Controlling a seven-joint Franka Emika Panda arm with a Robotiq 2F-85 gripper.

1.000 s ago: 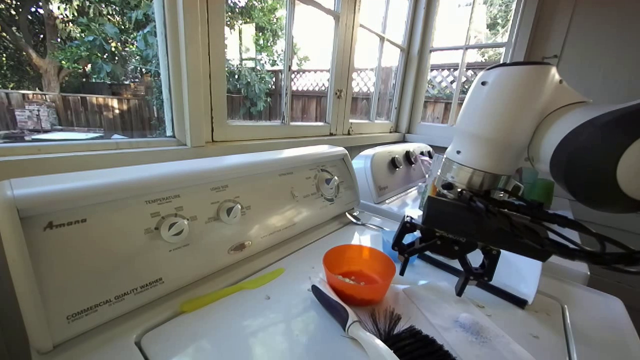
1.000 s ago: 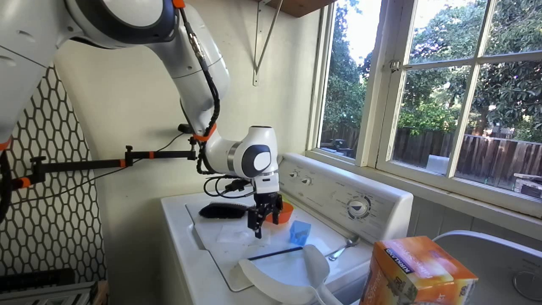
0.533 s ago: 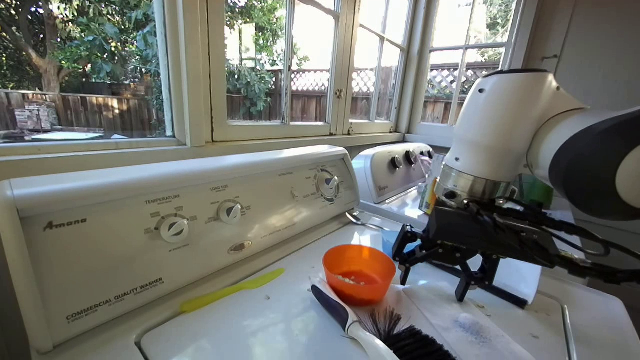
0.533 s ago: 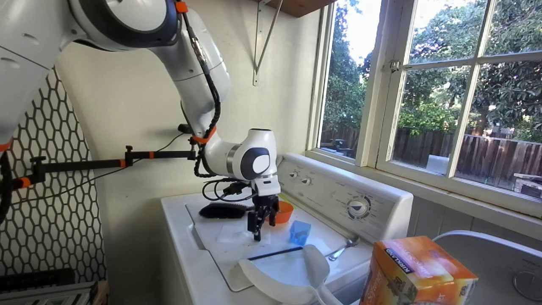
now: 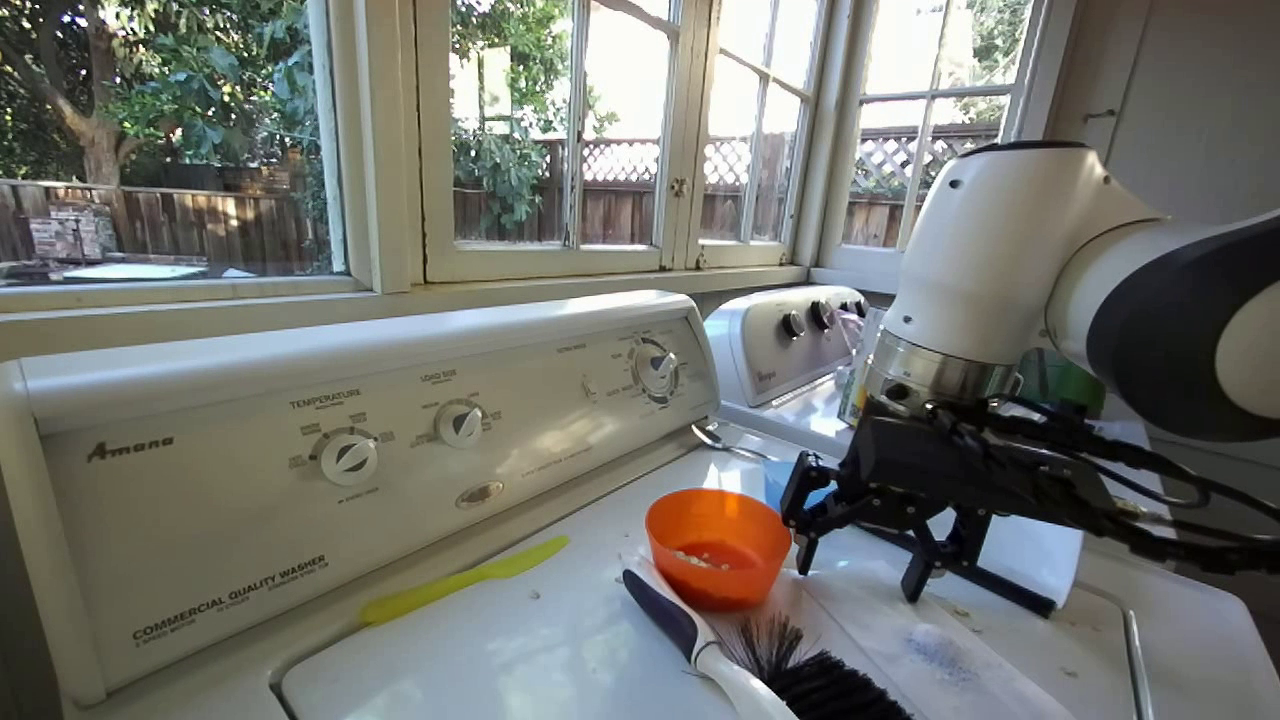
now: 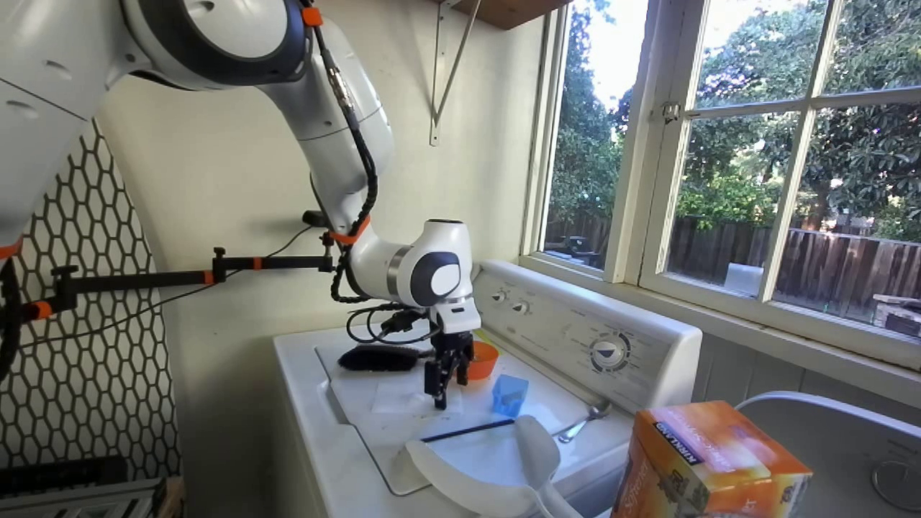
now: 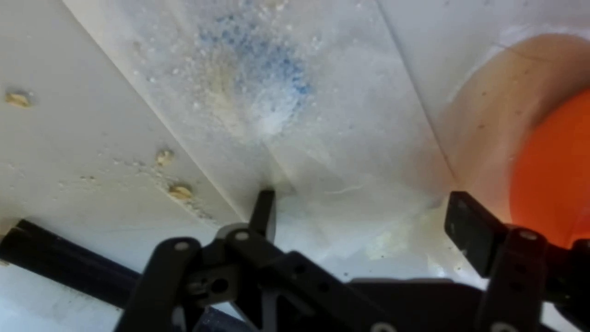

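Leftmost in an exterior view, well apart from the jaws, a yellow knife-shaped utensil [image 5: 465, 580] lay on the washer [image 5: 470, 660]; closer to them came a brush [image 5: 728, 678], its handle and dark bristles on the camera's side of the fingers. Next stood the orange bowl [image 5: 740, 565], upright, just beside the nearest finger; whether the two touched could not be told. Then came the gripper [image 5: 856, 585], and here was the change: over the last second it had sunk a little, its fingertips ending lower beside the bowl's wall, while bowl and brush stayed put. The jaws stood released and wide apart, with nothing between the pads. Below them spread a pale sheet [image 7: 368, 152], its blue-flecked powder [image 7: 272, 83] lying clear of the fingertips in the wrist view. Rightmost, past the outer finger, was a white dustpan [image 5: 1040, 545]. The drop, as a judgement, put the bowl's wall within easy reach of one finger, but no hold had been made on bowl, sheet or anything else, so the work seemed to be at the approach, short of a grasp
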